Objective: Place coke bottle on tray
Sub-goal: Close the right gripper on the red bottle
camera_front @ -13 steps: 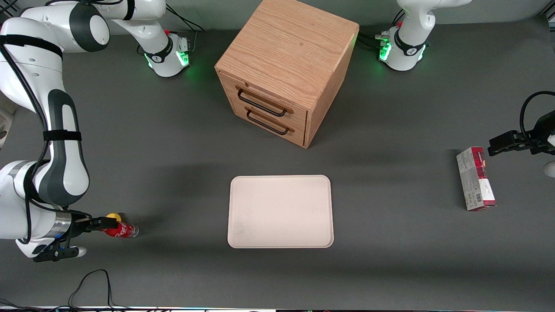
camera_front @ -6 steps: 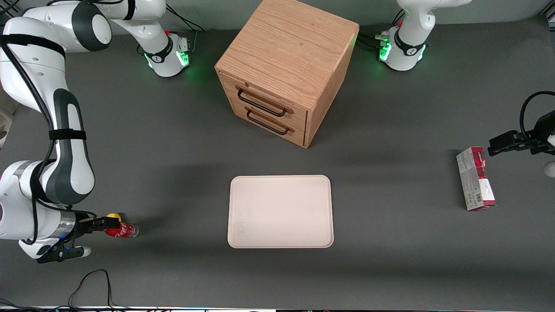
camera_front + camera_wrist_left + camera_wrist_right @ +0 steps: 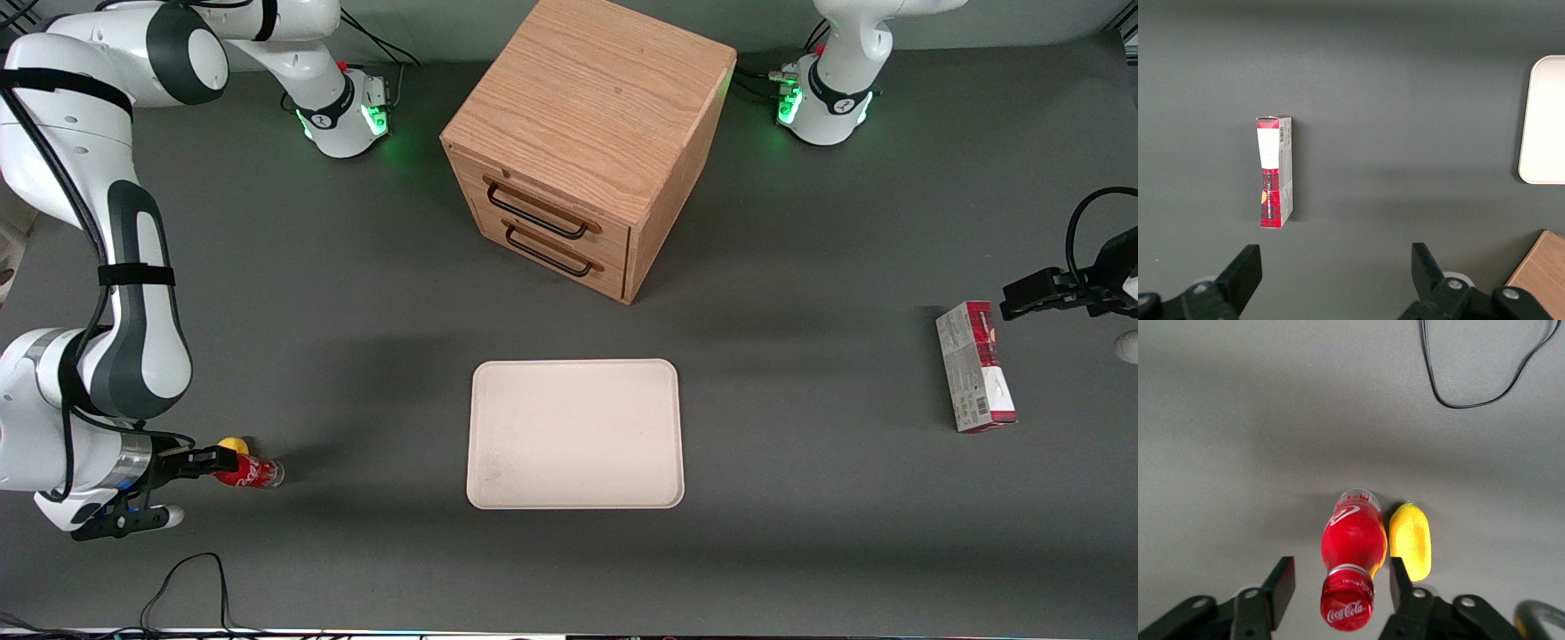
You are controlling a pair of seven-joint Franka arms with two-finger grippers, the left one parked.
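The coke bottle (image 3: 252, 472) (image 3: 1353, 547) is small and red, with white script on its red cap and a clear base. It rests on the grey table toward the working arm's end. Its cap end points at my right gripper (image 3: 222, 460) (image 3: 1339, 583). The gripper is open, one black finger (image 3: 1281, 583) on each side of the cap and neck, with a gap between each finger and the bottle. The cream-white tray (image 3: 576, 434) (image 3: 1545, 120) lies flat in the middle of the table, well apart from the bottle, with nothing on it.
A yellow lemon-like lump (image 3: 233, 443) (image 3: 1410, 540) sits right beside the bottle, close to one finger. A wooden two-drawer cabinet (image 3: 587, 142) stands farther from the front camera than the tray. A red-and-grey carton (image 3: 975, 366) (image 3: 1275, 172) lies toward the parked arm's end. A black cable (image 3: 1471, 403) loops on the table.
The right arm's wrist has shifted slightly sideways. The gripper stays at the bottle's cap. Bottle, lump and tray have not moved.
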